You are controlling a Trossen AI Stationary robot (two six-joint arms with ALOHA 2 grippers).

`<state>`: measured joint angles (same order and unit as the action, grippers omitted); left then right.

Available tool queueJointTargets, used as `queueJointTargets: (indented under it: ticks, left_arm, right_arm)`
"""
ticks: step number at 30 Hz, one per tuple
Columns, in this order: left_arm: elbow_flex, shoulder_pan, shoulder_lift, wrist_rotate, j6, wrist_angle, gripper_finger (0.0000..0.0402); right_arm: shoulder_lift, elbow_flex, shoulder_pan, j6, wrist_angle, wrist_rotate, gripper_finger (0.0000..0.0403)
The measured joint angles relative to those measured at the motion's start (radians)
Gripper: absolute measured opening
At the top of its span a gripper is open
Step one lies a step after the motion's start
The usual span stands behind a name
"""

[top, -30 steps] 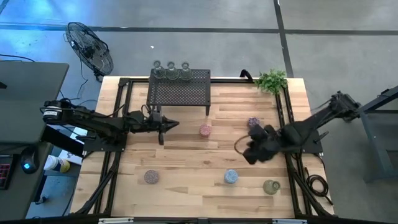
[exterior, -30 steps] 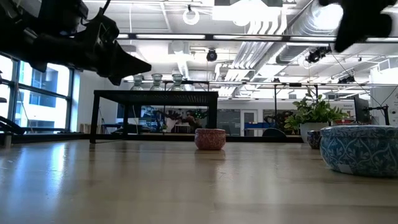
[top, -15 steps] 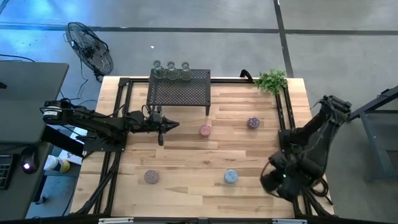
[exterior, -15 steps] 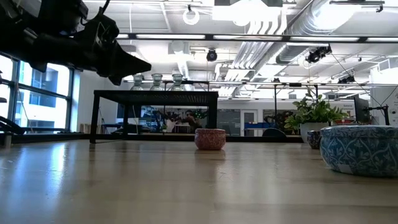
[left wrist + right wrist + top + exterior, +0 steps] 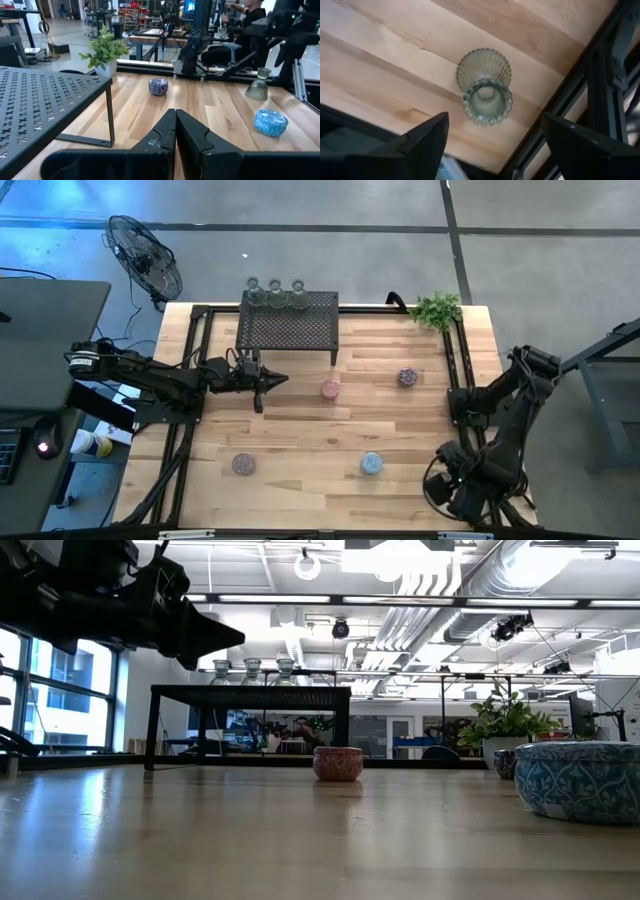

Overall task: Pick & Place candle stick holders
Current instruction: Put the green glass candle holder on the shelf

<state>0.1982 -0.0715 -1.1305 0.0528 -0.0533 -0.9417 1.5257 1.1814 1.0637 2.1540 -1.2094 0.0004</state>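
Note:
My right gripper (image 5: 495, 150) hangs open over the table's near right corner (image 5: 447, 480), fingers pointing down. A clear-greenish candle stick holder (image 5: 484, 85) stands upright on the wood below it, apart from both fingers; it also shows in the left wrist view (image 5: 258, 86). My left gripper (image 5: 275, 380) hovers shut beside the black mesh rack (image 5: 290, 325), touching nothing. Three clear holders (image 5: 275, 289) stand on the rack's far edge. Pink (image 5: 331, 389), purple (image 5: 407, 377), blue (image 5: 371, 464) and mauve (image 5: 243, 465) holders stand on the table.
A small green potted plant (image 5: 437, 309) stands at the far right corner. Black frame rails (image 5: 455, 380) run along the table's left and right sides, one close to the clear-greenish holder. A fan (image 5: 145, 255) and a desk stand off the table's left.
My right gripper has swung from beside the purple holder toward the table's near right corner and now hangs over the clear-greenish holder, hiding it from above. The holders have stayed in place.

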Motion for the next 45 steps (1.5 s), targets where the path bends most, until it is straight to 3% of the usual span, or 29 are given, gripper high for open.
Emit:
queueJointTargets:
  ticks: [4, 13, 23, 30, 33, 40, 45]
  left_arm:
    - [0.0, 0.0, 0.0, 0.004, 0.0, -0.001, 0.0005]
    - [0.0, 0.0, 0.0, 0.008, 0.0, -0.003, 0.0005]
    - [0.0, 0.0, 0.0, 0.009, 0.0, -0.003, 0.0005]
    - [0.0, 0.0, 0.0, 0.01, 0.015, -0.003, 0.0005]
    - [0.0, 0.0, 0.0, 0.01, 0.023, -0.003, 0.0005]
    - [0.0, 0.0, 0.0, 0.011, 0.017, 0.004, 0.0005]
    - [0.001, -0.025, 0.0, 0.039, -0.029, 0.039, 0.0005]
  right_arm:
    - [0.057, 0.0, 0.0, -0.088, 0.0, 0.005, 0.0314]
    - [0.119, -0.001, -0.001, -0.119, 0.027, 0.027, 0.0304]
    - [0.119, -0.073, -0.004, -0.122, 0.152, 0.003, 0.0223]
    - [0.109, -0.087, -0.033, -0.18, 0.17, 0.044, 0.0156]
    - [0.085, -0.087, -0.053, -0.216, 0.169, 0.063, 0.0154]
    - [-0.018, -0.046, -0.199, -0.376, 0.165, 0.13, 0.0158]
    - [-0.069, 0.006, -0.431, -0.711, 0.134, 0.142, 0.0156]
